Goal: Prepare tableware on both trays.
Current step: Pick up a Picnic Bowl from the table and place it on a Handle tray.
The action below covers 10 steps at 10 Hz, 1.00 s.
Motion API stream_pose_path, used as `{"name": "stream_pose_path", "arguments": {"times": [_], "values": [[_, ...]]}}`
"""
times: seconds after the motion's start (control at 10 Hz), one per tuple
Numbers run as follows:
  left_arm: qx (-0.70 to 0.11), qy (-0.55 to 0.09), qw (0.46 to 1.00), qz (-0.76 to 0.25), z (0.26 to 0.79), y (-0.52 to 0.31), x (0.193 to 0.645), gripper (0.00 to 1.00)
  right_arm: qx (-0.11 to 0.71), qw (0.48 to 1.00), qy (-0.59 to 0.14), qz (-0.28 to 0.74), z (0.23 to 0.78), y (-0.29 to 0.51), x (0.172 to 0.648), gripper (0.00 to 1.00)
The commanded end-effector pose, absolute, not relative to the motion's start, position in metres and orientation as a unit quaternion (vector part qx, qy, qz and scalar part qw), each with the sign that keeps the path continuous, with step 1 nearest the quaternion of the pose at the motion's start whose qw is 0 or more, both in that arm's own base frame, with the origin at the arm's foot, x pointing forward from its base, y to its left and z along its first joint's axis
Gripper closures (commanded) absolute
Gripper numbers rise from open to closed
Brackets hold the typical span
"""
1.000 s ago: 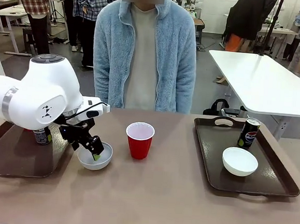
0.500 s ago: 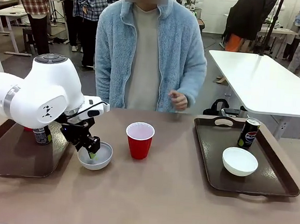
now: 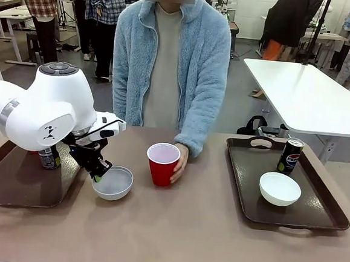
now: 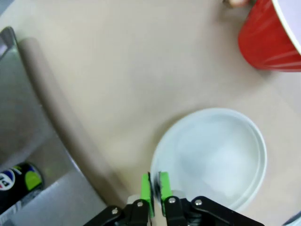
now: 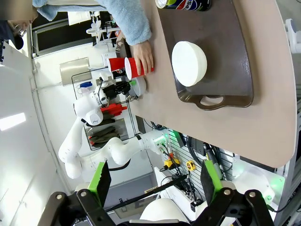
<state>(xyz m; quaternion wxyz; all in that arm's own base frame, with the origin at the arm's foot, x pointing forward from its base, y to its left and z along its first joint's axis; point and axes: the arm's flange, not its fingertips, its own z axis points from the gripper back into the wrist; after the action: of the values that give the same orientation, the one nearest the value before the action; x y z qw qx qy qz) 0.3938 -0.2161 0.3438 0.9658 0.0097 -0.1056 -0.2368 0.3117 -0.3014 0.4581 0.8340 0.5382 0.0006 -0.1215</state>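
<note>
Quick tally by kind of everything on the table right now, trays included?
Trays: 2 (left tray, right tray)
Bowls: 2 (left bowl, right bowl)
Cups: 2 (middle cup, left cup)
Cans: 2 (left can, right can)
Total: 8

Tan tabletop (image 3: 185, 235) across the lower frame; a person in a pale blue fleece (image 3: 168, 64) stands top centre, with a white table (image 3: 311, 99) upper right.
</note>
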Motion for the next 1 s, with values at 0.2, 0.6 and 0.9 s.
{"name": "stream_pose_path", "arguments": {"times": [0.2,0.6,0.9], "values": [[0.016,-0.11,0.973,-0.201,0.375,-0.194,0.373,1.0,0.539,0.834,0.003,-0.118,0.457,-0.3,0.307,0.0],[-0.057,-0.08,0.975,-0.2,0.468,-0.114,0.332,1.0,0.539,0.834,0.003,-0.118,0.457,-0.3,0.307,0.0],[-0.04,-0.073,0.98,-0.182,0.473,-0.096,0.331,1.0,0.539,0.834,0.003,-0.118,0.457,-0.3,0.307,0.0]]}}
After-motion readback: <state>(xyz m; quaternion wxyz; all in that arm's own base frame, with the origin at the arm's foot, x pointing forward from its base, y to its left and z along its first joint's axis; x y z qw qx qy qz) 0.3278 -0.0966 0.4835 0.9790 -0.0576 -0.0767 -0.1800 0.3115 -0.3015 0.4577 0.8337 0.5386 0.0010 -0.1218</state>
